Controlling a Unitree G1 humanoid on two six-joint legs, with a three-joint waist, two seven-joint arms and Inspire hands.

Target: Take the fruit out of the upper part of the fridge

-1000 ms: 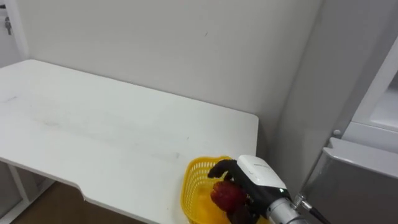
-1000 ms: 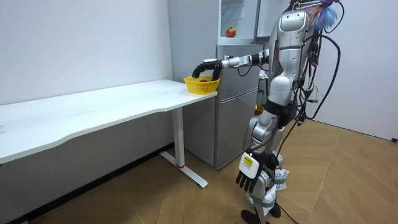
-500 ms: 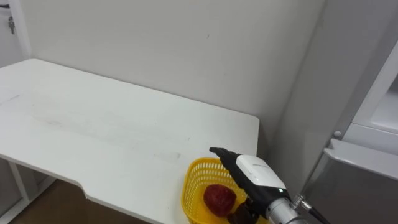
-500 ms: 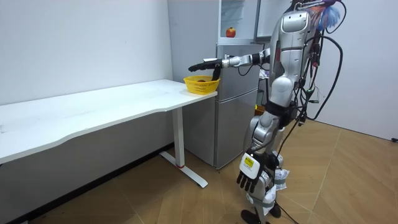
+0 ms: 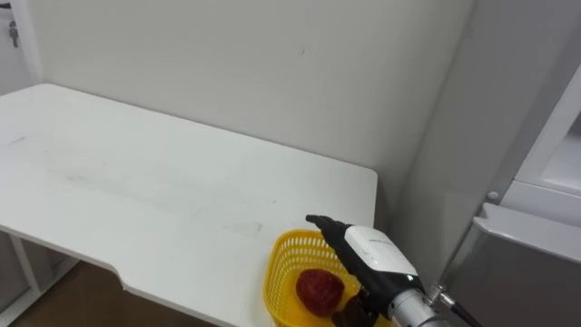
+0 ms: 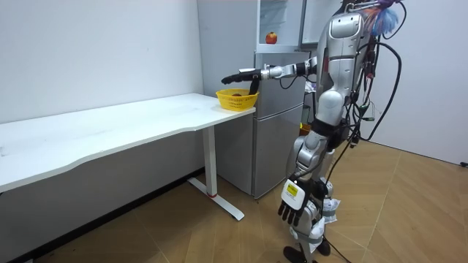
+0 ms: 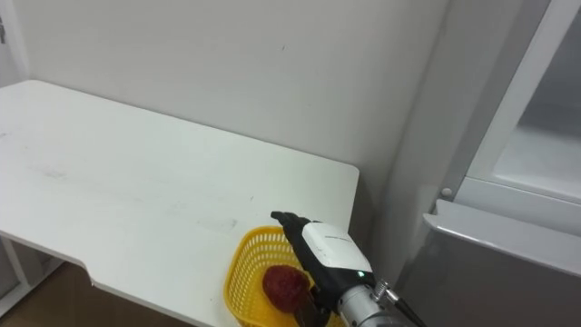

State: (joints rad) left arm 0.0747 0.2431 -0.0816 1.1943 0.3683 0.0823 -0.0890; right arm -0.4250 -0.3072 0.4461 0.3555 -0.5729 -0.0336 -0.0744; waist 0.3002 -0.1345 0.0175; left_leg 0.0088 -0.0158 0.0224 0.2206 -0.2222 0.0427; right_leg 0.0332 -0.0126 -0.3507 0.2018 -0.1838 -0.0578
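Right hand [image 5: 370, 256] is stretched out over the yellow perforated plastic basket [image 5: 278, 272], fingers straight and spread, pinching nothing. The red round fruit [image 5: 320, 289] lies inside the basket just beneath the palm; I cannot tell whether anything brushes it. The basket stands at the near corner of the white table [image 5: 136, 182], close to its edge and just beside the grey fridge [image 6: 276, 131]. In the room view the robot stands upright in front of the fridge with the right arm held out level toward the table. The left hand [image 6: 292, 212] hangs low by the leg, fingers relaxed, empty. A second red fruit [image 6: 271, 37] sits on the shelf of the open upper compartment. My reading: the fruit is delivered, and the step in hand is clearing the hand from the basket. To do it well I would raise the hand straight up first, fingers kept flat, and only then draw the arm back. The lower part of the hand sits down near the rim, and a sideways pull could catch the wall. The basket looks light, so a snag could drag it off the corner. Once clear, swing toward the open compartment.
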